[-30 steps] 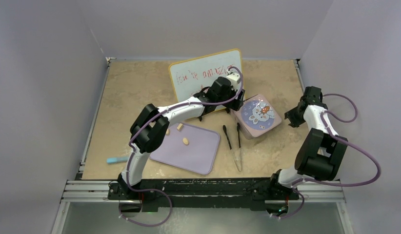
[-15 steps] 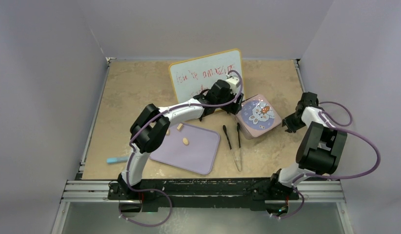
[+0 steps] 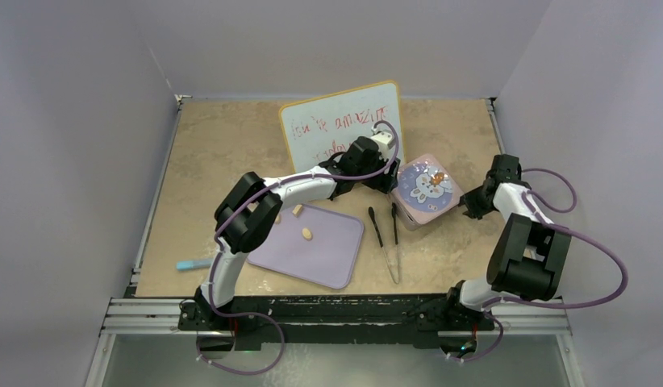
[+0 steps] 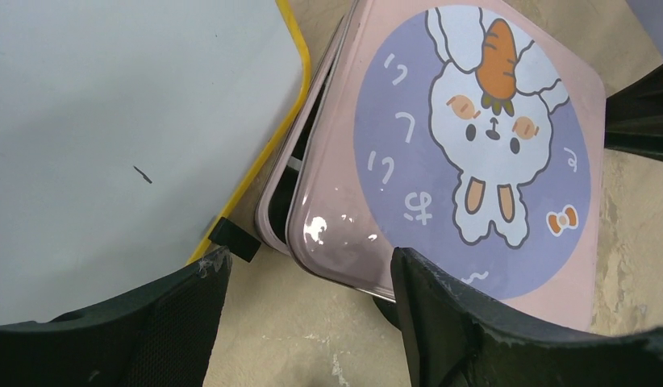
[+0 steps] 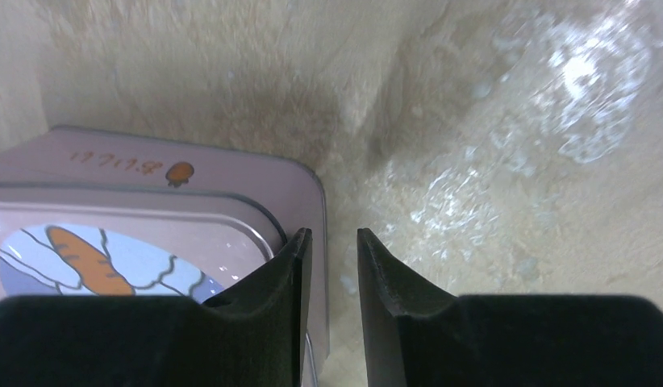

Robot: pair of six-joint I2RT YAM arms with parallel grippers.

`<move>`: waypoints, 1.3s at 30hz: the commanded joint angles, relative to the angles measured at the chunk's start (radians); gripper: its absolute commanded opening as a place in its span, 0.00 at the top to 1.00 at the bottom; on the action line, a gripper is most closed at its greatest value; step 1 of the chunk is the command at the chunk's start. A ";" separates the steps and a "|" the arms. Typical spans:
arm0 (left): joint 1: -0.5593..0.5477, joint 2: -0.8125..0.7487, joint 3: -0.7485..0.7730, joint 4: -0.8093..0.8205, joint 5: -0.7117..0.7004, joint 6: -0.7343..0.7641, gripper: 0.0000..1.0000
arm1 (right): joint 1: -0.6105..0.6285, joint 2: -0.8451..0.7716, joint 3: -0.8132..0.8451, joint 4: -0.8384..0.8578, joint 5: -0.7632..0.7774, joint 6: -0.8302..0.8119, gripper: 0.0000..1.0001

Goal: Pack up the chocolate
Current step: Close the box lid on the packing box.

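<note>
Left gripper gapes wide, the tin's corner just ahead of it. Right gripper, barely parted and empty, has another tin corner just beside it.

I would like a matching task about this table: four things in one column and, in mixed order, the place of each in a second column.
1 tongs
2 whiteboard
3 blue pen
4 chocolate pieces

A on the purple tray
B left of the tray, on the table
C between the tray and the pink tin
D at the back, behind the tin

Pairs: 1-C, 2-D, 3-B, 4-A
</note>
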 commanded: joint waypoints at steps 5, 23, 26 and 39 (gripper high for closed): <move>0.006 -0.068 0.003 0.042 0.001 -0.015 0.29 | 0.021 -0.055 -0.021 0.000 -0.024 0.068 0.71; 0.006 -0.078 0.015 0.021 -0.016 -0.022 0.30 | 0.049 -0.186 -0.052 -0.077 0.026 0.086 0.71; 0.006 -0.085 0.015 0.019 -0.018 -0.025 0.30 | 0.047 -0.212 -0.022 -0.071 0.081 0.047 0.69; 0.002 -0.078 0.008 0.016 0.006 -0.036 0.31 | 0.009 -0.033 0.153 -0.029 0.103 -0.068 0.54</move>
